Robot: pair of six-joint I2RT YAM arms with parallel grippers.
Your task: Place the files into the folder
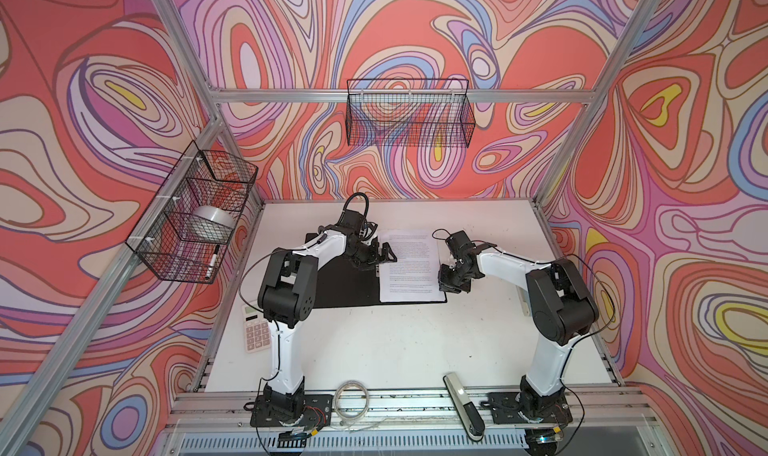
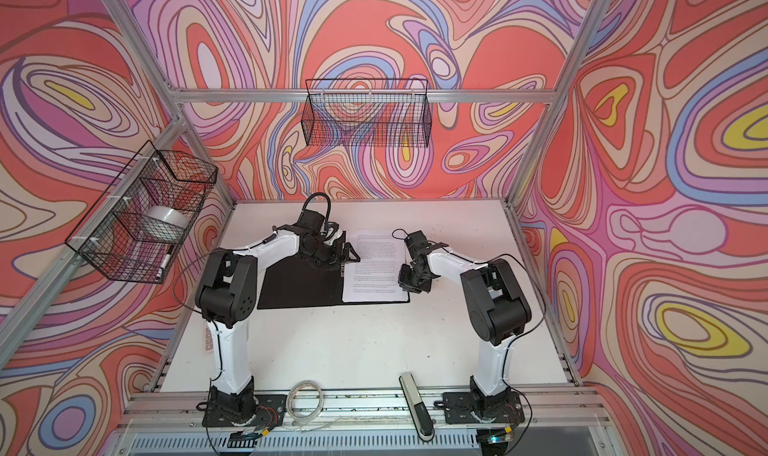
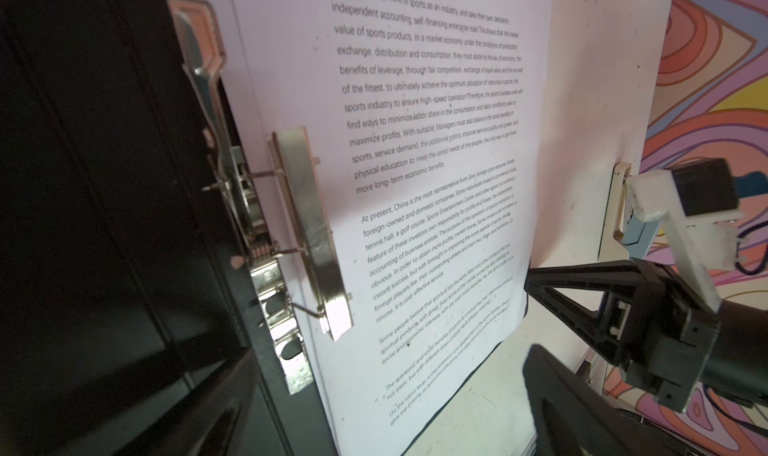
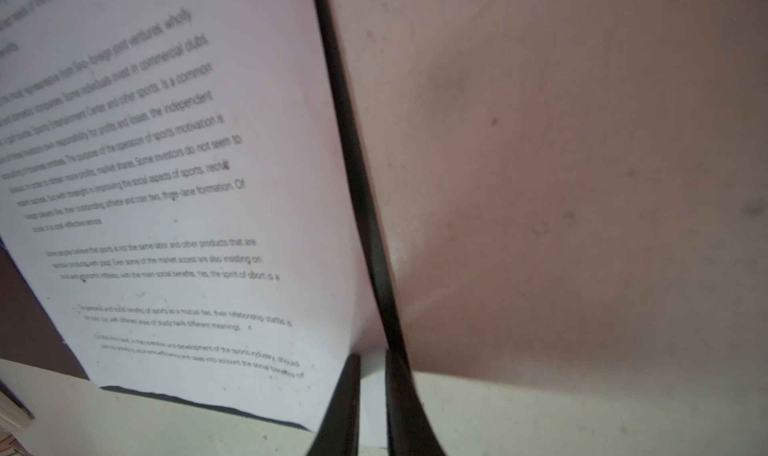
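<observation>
The files (image 1: 409, 263) lie in the open folder (image 1: 340, 288) on the desk (image 1: 395, 350). The right fingers (image 4: 338, 404) pinch their outer edge, while the left fingers (image 1: 385, 253) gape above the spine clip (image 3: 309, 225), apparently not yet shut.

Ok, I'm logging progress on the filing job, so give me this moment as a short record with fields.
folder: open flat on the table, black inside up
files: on its half nearer the right arm, printed side up
spine clip: bar over the sheets' inner edge
left gripper: open, by the clip, holding nothing
right gripper: closed on the sheets' outer edge
</observation>
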